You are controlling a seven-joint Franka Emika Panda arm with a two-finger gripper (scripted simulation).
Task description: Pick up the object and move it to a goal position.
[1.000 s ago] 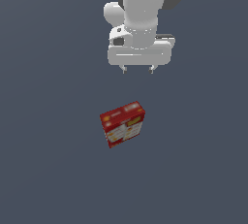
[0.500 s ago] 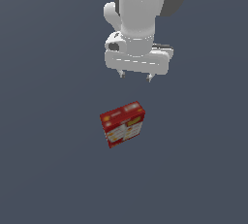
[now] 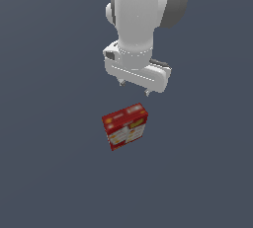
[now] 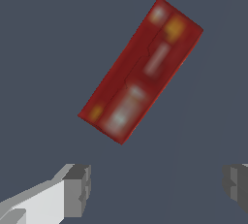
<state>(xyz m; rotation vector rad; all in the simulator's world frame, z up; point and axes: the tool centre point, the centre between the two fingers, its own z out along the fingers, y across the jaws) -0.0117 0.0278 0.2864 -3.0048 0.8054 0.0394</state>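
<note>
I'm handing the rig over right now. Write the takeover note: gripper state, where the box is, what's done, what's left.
Gripper: open, empty, hanging above the floor, touching nothing.
Red box: standing on the grey floor, nearer the camera than the gripper in the exterior view, clear of both fingers. The wrist view shows its top face ahead of the fingertips, skewed to the jaw line.
Done: nothing grasped yet.
Left: centre over the box, probably rotate to square up, descend, close, lift, carry to the goal. No goal marker is visible.
</note>
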